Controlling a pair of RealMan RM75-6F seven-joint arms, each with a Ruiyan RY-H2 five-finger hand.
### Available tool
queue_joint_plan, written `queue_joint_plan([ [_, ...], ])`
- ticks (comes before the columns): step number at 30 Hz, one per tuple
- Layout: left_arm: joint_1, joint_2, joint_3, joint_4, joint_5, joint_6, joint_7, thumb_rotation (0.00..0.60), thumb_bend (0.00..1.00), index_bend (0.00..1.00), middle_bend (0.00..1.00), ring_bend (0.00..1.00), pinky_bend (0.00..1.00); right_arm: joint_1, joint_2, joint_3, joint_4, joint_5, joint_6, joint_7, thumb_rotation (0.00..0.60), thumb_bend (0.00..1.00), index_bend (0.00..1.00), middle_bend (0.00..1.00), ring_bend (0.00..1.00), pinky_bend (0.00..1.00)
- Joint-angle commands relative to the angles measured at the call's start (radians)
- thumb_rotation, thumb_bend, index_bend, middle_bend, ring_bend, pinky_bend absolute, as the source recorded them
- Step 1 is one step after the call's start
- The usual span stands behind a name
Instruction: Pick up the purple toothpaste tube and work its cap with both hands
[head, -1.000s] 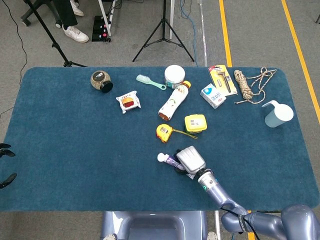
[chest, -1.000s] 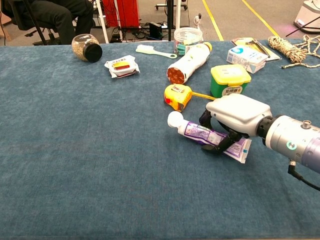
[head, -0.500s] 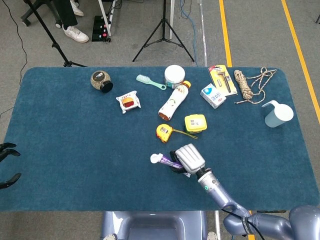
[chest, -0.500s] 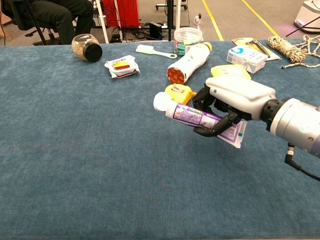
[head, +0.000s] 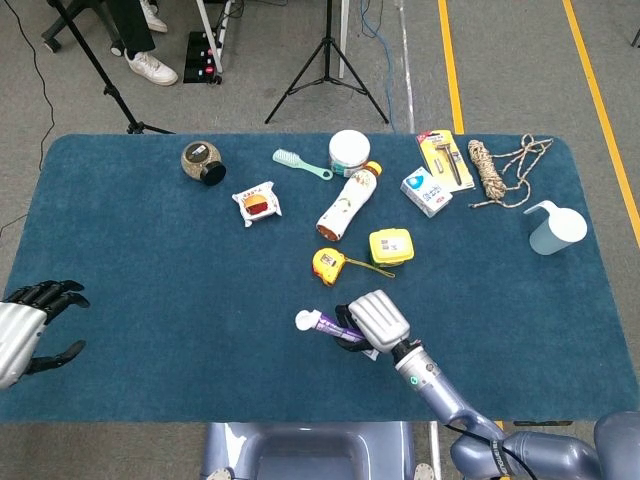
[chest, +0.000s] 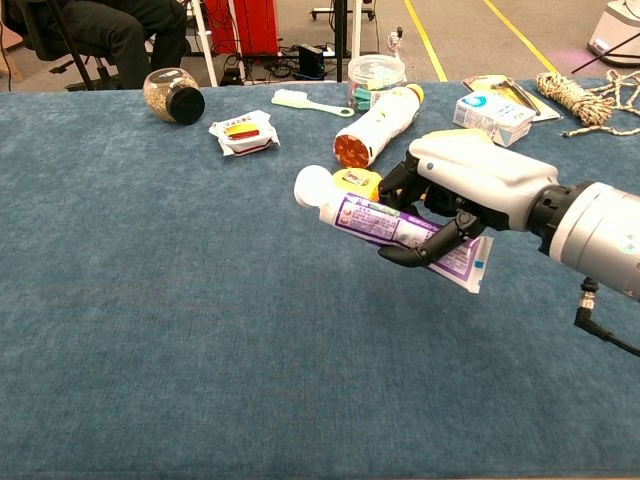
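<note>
My right hand grips the purple toothpaste tube and holds it above the blue table cloth, near the front middle. The tube lies nearly level, with its white cap pointing left and its flat crimped end to the right. My left hand shows only in the head view, at the table's front left edge, empty with its fingers spread. It is far from the tube.
Behind the tube lie a yellow tape measure, a yellow box and a lying bottle. Further back are a jar, a snack packet, a green brush, a tub, a rope and a cup.
My right hand has lifted the tube off the cloth and carried it up and leftward. My left hand has come into the head view at the left edge.
</note>
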Motion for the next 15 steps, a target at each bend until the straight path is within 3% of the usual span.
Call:
queue_joint_plan([
  [1, -0.040, -0.011, -0.011, -0.048, -0.004, -0.054, 0.024, 0.583, 0.22, 0.36, 0.28, 0.24, 0.31, 0.001, 0.005, 0.002, -0.026, 0.006, -0.002, -0.030, 0.558, 0.39, 0.84, 0.89, 1.00, 1.00],
  [7, -0.134, -0.020, -0.045, -0.148, -0.079, -0.192, 0.099, 0.572, 0.22, 0.35, 0.28, 0.24, 0.31, -0.002, 0.005, 0.003, -0.070, 0.019, 0.003, -0.075, 0.570, 0.39, 0.84, 0.89, 1.00, 1.00],
  [15, -0.281, -0.113, -0.119, -0.272, -0.306, -0.324, 0.313, 0.423, 0.22, 0.29, 0.28, 0.22, 0.31, -0.003, -0.004, 0.011, -0.105, 0.050, 0.005, -0.129, 0.578, 0.39, 0.85, 0.90, 1.00, 1.00],
])
